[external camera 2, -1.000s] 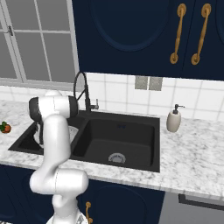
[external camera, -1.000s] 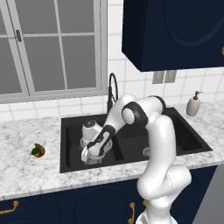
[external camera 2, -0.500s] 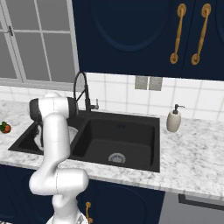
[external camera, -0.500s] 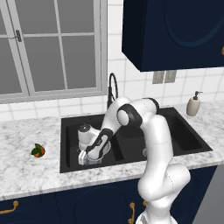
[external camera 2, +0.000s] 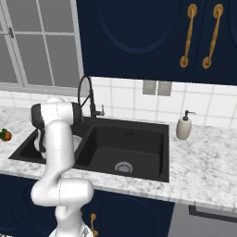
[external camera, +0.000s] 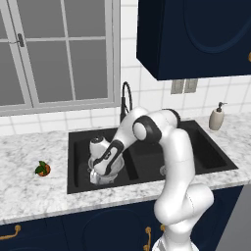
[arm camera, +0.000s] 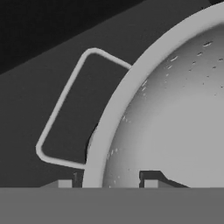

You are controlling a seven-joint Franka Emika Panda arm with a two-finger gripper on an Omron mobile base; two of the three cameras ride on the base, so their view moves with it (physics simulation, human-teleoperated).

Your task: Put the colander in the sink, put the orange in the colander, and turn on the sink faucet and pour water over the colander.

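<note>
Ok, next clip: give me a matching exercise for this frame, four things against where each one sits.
Things:
1. colander
2. orange
3. soap dispenser
4. sink faucet

Places:
A. on the counter to the right of the sink
B. in the sink's left basin, under the tool
C. at the back rim of the sink, by the tiled wall
D. on the counter to the left of the sink

Pairs: 1-B, 2-D, 3-A, 4-C
</note>
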